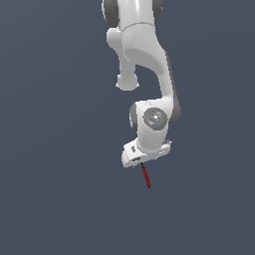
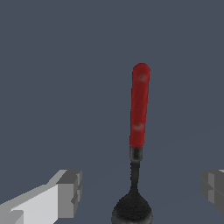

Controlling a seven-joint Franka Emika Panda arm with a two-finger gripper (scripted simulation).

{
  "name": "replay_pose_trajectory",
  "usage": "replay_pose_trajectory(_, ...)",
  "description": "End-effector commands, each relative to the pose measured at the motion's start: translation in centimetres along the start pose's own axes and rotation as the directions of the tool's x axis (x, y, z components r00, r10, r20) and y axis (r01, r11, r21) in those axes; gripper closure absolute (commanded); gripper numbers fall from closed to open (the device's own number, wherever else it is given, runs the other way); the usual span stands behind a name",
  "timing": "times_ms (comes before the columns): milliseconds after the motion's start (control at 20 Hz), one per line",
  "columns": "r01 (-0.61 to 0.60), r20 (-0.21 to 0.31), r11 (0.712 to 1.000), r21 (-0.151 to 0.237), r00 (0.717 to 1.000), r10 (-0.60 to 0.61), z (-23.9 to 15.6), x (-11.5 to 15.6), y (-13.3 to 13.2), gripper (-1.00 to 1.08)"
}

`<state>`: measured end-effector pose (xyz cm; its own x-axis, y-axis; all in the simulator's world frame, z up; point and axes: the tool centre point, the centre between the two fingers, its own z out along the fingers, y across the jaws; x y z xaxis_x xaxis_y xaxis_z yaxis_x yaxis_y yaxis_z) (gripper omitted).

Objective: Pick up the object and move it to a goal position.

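The object (image 2: 139, 109) is a small tool with a red handle, a dark thin shaft and a rounded black head (image 2: 132, 210). In the wrist view it lies on the grey surface, with its head between my two fingers (image 2: 68, 192). The fingers stand wide apart, one on each side, and neither touches it. My gripper (image 2: 140, 190) is open. In the exterior view the red handle (image 1: 146, 177) sticks out from under the white hand, and my gripper (image 1: 142, 162) sits low over the tool's head end, which is hidden there.
A plain dark grey surface (image 1: 60, 199) surrounds the tool. The white arm (image 1: 144, 55) rises above the hand toward the top of the exterior view. Nothing else shows.
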<state>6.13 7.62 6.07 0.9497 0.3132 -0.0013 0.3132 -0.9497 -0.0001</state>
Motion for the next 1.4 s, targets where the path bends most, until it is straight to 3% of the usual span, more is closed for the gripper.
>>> replay_pose_trajectory(0,0.0,0.0,1.0,0.0,1.0,0.0,0.3,0.0,0.0,-0.92)
replay_pose_trajectory(750,0.003,-0.001,1.0,0.0,1.0,-0.003,5.0,0.1,0.0,-0.92)
replay_pose_trajectory(800,0.003,-0.001,1.0,0.0,1.0,-0.003,5.0,0.1,0.0,1.08)
replay_pose_trajectory(1350,0.001,-0.003,1.0,-0.002,1.0,-0.001,4.9,0.1,0.2,1.08)
